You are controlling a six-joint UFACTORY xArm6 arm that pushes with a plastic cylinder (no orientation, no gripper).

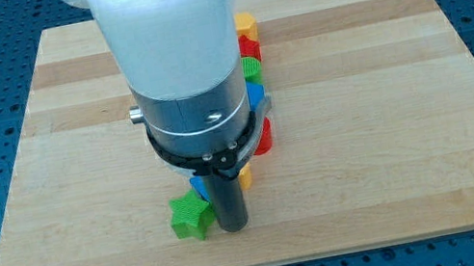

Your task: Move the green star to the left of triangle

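The green star [190,216] lies near the view's bottom, left of centre on the wooden board [392,125]. My tip [234,225] rests on the board just right of the star, touching or nearly touching it. A blue block [199,188], mostly hidden by the arm, sits just above the star. A yellow block [244,175] peeks out right of the rod. I cannot make out which block is the triangle; the arm hides much of the row.
A column of blocks runs up the board beside the arm: a red block [262,136], a blue block [256,96], a green block [251,69], a red block [247,47] and a yellow block [244,24]. The arm body [181,64] covers the middle.
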